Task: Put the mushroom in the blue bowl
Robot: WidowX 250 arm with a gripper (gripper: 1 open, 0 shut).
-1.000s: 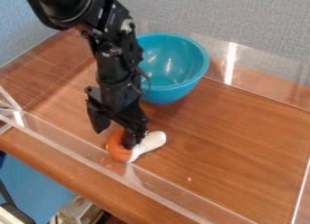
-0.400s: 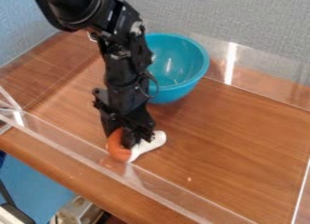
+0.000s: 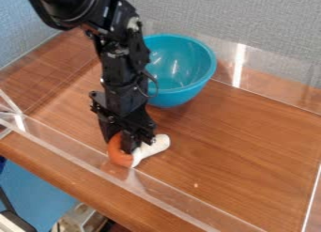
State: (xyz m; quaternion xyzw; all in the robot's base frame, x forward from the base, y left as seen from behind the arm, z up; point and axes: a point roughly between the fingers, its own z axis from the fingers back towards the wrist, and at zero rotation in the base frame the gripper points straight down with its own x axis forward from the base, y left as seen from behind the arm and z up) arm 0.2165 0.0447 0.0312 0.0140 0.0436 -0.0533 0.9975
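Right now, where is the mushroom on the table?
In the camera view, the mushroom lies near the table's front edge, left of centre, with the gripper closed on it, in front of the blue bowl.

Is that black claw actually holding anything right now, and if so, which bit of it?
Yes: the gripper is shut on the mushroom, pinching it around where the orange cap meets the white stem; the exact contact is hidden. It lies on the table.

A brown, wood-grained table (image 3: 238, 132) is seen, bordered by low, clear plastic walls (image 3: 269, 71); a round, deep, glossy turquoise-blue bowl (image 3: 178, 69) is set on it towards the far edge; a small toy mushroom with an orange-red cap and white stem (image 3: 129, 150) is laid on its side near the front wall, well apart from the bowl.
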